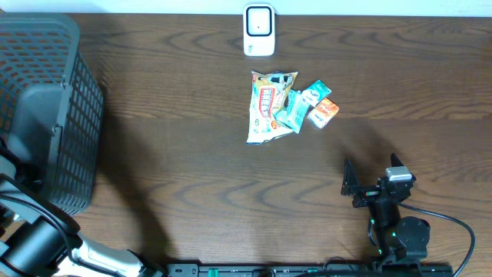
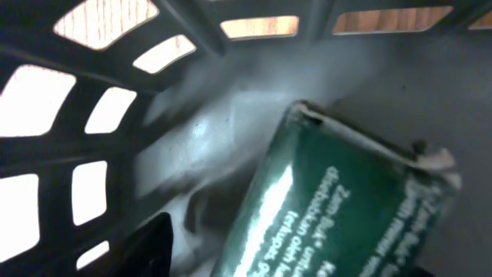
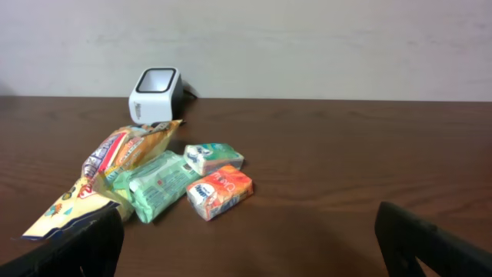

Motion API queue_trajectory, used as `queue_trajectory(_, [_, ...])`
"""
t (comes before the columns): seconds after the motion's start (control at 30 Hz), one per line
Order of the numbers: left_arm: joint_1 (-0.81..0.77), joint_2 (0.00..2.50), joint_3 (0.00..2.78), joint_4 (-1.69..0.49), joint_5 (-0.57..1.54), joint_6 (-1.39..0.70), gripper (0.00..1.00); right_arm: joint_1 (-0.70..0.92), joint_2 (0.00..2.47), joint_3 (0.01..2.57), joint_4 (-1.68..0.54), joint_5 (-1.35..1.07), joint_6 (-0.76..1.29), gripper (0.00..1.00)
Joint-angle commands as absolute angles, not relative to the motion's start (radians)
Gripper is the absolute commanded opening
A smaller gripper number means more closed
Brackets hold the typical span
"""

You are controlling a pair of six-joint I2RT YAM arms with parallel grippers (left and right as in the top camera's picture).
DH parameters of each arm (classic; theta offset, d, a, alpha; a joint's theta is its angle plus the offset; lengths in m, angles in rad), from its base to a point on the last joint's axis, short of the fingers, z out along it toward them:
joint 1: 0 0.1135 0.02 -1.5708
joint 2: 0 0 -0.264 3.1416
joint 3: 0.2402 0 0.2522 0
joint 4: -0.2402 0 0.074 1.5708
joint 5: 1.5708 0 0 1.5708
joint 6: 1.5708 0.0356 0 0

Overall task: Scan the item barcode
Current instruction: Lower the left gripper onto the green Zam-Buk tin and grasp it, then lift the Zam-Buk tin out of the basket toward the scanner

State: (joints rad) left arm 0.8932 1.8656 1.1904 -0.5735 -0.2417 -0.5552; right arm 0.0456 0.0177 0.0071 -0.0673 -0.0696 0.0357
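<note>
A dark green packet [image 2: 346, 208] with white print lies tilted on the floor of the grey basket [image 1: 46, 115], filling the left wrist view. My left gripper is down inside that basket. Only its one dark finger [image 2: 150, 246] shows, just left of the packet, and the other is hidden, so the grip is unclear. The white barcode scanner [image 1: 259, 31] stands at the table's far edge. My right gripper [image 1: 373, 175] rests near the front right, open and holding nothing.
In front of the scanner lie a yellow snack bag [image 1: 269, 104], a light green packet [image 1: 290, 111], a teal and white pack [image 1: 314, 94] and an orange pack [image 1: 323, 113]. The basket's slatted walls [image 2: 92, 154] close in around my left gripper.
</note>
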Motion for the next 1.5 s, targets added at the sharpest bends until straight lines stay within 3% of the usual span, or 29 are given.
queue_trajectory(0.0, [0.898, 1.885, 1.174, -0.605, -0.244, -0.546, 0.57, 0.054, 0.014, 0.006, -0.072, -0.062, 0.021, 0.99])
queue_trajectory(0.23, [0.898, 1.792, 1.176, -0.616, -0.186, -0.546, 0.45, 0.054, 0.014, 0.006, -0.072, -0.062, 0.021, 0.99])
queue_trajectory(0.4, [0.898, 1.68, 1.176, -0.617, -0.134, -0.546, 0.22, 0.054, 0.014, 0.006, -0.072, -0.062, 0.021, 0.99])
queue_trajectory(0.47, [0.898, 1.64, 1.176, -0.62, -0.134, -0.546, 0.19, 0.054, 0.014, 0.006, -0.072, -0.062, 0.021, 0.99])
queue_trajectory(0.63, [0.898, 1.573, 1.176, -0.628, -0.134, -0.546, 0.19, 0.054, 0.014, 0.006, -0.072, -0.062, 0.021, 0.99])
queue_trajectory(0.77, [0.898, 1.558, 1.176, -0.642, -0.094, -0.546, 0.12, 0.054, 0.014, 0.006, -0.072, -0.062, 0.021, 0.99])
queue_trajectory(1.23, [0.891, 1.398, 1.176, -0.614, 0.25, -0.631, 0.11, 0.054, 0.014, 0.006, -0.072, -0.062, 0.021, 0.99])
queue_trajectory(1.47, [0.803, 1.293, 1.176, -0.561, 0.386, -0.634, 0.11, 0.054, 0.014, 0.006, -0.072, -0.062, 0.021, 0.99])
